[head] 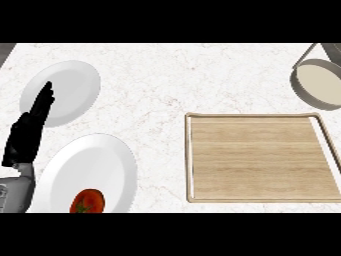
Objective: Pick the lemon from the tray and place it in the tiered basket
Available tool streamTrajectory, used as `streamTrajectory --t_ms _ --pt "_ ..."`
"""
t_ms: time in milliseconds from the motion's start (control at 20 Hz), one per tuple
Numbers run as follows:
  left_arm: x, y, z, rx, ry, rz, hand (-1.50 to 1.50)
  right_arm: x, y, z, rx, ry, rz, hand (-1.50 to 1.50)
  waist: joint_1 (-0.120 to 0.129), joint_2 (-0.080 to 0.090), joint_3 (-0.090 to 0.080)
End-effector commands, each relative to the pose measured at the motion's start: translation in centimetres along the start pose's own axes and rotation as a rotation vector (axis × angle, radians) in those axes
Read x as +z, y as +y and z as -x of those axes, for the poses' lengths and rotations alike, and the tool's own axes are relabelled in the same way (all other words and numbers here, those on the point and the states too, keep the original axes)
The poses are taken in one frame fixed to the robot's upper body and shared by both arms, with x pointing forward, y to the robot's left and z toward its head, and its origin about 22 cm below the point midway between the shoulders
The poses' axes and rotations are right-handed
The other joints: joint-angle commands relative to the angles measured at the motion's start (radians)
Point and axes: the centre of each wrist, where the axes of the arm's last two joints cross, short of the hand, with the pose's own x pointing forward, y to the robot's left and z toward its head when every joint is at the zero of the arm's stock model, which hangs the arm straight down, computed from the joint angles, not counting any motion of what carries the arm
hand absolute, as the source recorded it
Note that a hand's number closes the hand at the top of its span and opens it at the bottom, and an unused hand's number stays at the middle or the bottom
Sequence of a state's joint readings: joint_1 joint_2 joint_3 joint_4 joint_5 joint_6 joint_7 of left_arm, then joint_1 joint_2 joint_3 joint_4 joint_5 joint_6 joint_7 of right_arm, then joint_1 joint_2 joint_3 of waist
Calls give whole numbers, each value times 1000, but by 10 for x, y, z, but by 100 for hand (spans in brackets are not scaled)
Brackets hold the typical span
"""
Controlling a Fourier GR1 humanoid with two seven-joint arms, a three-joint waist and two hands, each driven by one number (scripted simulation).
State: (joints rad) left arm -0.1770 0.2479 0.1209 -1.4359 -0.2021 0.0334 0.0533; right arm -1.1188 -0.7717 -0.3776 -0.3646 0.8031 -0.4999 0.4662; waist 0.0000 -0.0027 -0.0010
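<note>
Lemon: not visible in head view; position cannot be told. Wooden tray (265, 196) on bench (165, 80), right of centre, surface bare. Tiered basket (322, 82) at upper right corner, close to tray. Left robot hand (30, 130) at left edge, fingers straight, holding nothing, overlapping upper white plate (73, 85). Lower white plate (92, 167) carries tomato (88, 202). Right robot hand out of view.

Two white plates (68, 90) (92, 170), a tomato (88, 202) on the nearer.
</note>
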Motion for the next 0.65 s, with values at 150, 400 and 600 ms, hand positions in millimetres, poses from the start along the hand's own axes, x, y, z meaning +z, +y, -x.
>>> streamTrajectory --t_ms 150,400,600 --pt "15 9 19 0 37 -21 0 -17 -35 30 -70 106 -49 -150 -45 -16 -1" --pt "20 13 26 -11 50 -46 0 -19 -58 71 -88 81 -81 -150 -72 -21 -1" --pt "30 15 12 -2 62 -53 0 -16 -84 103 -145 57 -74 -150 -80 -30 0"
